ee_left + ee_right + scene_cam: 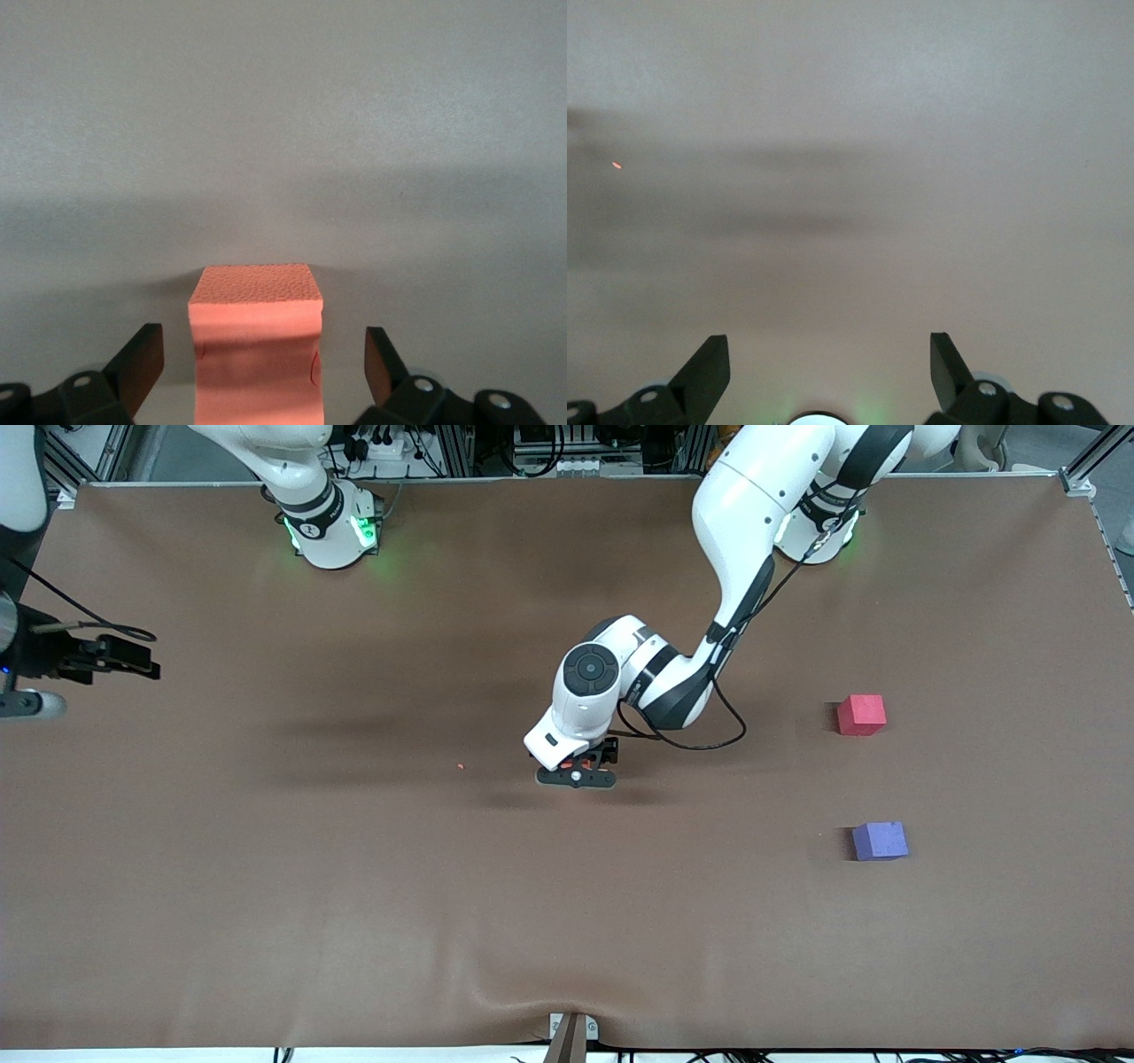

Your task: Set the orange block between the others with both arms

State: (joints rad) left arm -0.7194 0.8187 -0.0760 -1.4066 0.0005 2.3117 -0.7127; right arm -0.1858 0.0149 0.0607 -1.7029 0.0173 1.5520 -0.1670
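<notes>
The orange block (257,354) stands on the brown table mid-table, between the fingers of my left gripper (264,343), which is open with a gap on each side of the block. In the front view the left gripper (576,772) is still above the table and only a sliver of the orange block (586,763) shows under the hand. The others lie toward the left arm's end: a pinkish-red cube (861,715), and a purple-blue cube (880,841) nearer the front camera. My right gripper (142,664) waits open over the right arm's end, and in its own view the right gripper (830,354) holds nothing.
A tiny orange crumb (460,765) lies on the table beside the left gripper, toward the right arm's end; the crumb (617,165) also shows in the right wrist view. A black cable (700,740) loops off the left wrist. A bare gap separates the two cubes.
</notes>
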